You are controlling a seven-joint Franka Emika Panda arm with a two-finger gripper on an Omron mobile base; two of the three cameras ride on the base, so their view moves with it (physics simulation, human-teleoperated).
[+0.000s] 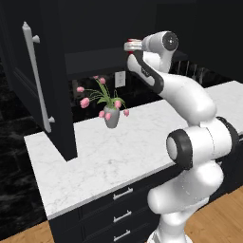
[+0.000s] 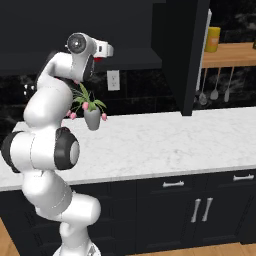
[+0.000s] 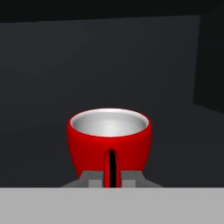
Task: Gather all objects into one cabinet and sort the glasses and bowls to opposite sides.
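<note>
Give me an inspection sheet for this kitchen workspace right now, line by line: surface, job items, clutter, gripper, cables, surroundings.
Surface: white marble counter, bare apart from the vase.
Job's things: one red cup, upright, pale inside, handle toward the camera in the hand view; black wall cabinet with its door swung open.
Clutter: grey vase of pink tulips standing on the counter near the wall.
Gripper: gripper shut on the red cup's handle, raised at the cabinet shelf.
Cables: nothing seen.
Surroundings: wall outlet, black drawers below the counter, utensils hanging under a wooden shelf with a yellow container.
</note>
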